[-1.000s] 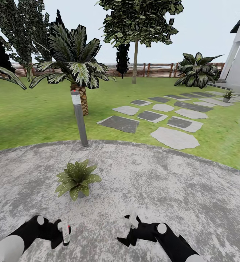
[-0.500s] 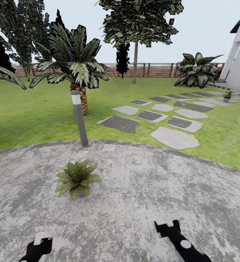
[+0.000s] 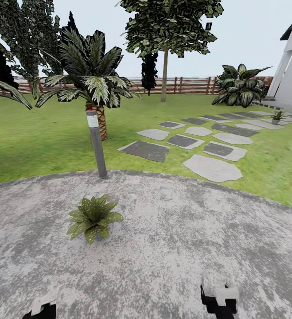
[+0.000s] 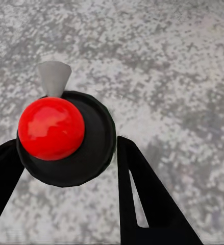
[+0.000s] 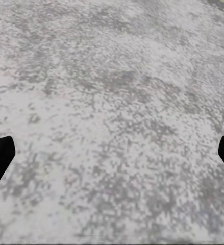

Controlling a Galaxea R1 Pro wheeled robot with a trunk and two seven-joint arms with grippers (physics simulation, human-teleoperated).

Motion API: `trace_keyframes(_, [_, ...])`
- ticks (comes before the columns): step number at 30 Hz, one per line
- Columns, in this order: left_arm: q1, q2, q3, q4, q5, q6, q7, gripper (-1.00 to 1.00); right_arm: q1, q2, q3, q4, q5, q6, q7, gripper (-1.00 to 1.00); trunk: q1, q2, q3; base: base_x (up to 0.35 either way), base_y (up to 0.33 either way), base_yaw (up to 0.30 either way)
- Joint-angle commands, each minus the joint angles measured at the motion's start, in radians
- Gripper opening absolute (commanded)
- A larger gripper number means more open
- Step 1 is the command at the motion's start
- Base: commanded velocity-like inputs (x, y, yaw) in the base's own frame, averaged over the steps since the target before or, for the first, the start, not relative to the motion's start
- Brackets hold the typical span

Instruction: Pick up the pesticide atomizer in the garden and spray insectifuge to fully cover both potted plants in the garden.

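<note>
Paving point(image 3: 172, 239), mottled grey, spreads wide around you, bordered by lawn point(image 3: 39, 141); no lettering is readable. Your left gripper point(image 4: 66, 168) clamps the pesticide atomizer point(image 4: 66, 138), red cap toward the camera. Your right gripper point(image 5: 112, 158) is spread wide, holding nothing. One potted plant point(image 3: 94, 217) sits ahead-left; another point(image 3: 277, 116) far right.

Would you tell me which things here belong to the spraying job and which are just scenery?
Job: near potted plant, far potted plant, likely the pesticide atomizer, held in the left gripper.
Scenery: bollard lamp, palm, broad-leaved bush, stepping stones, fence.
</note>
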Motion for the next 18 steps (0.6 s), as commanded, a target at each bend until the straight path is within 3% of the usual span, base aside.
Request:
trace_keyframes(1, [0.000,0.000,0.001,0.001,0.009,-0.003,-0.005,-1.00,-0.001,0.009,-0.006,0.005,0.010,-0.002,-0.006,1.00,0.000,0.000,-0.001,0.000,0.000,0.000])
trace_keyframes(4, [0.002,-0.001,0.001,0.002,0.009,-0.003,-0.005,-1.00,0.005,0.022,-0.006,0.009,0.010,-0.002,-0.006,1.00,0.000,0.000,-0.001,0.000,0.000,0.000])
trace_keyframes(15, [0.003,-0.003,0.000,0.002,0.010,-0.003,-0.005,-1.00,0.010,0.024,-0.006,0.009,0.011,0.000,-0.006,1.00,0.000,0.000,-0.001,0.000,0.000,0.000])
trace_keyframes(18, [0.003,-0.003,0.000,0.002,0.011,-0.003,-0.005,-1.00,0.038,0.024,-0.006,0.009,0.011,0.004,-0.006,1.00,0.000,0.000,-0.001,0.000,0.000,0.000])
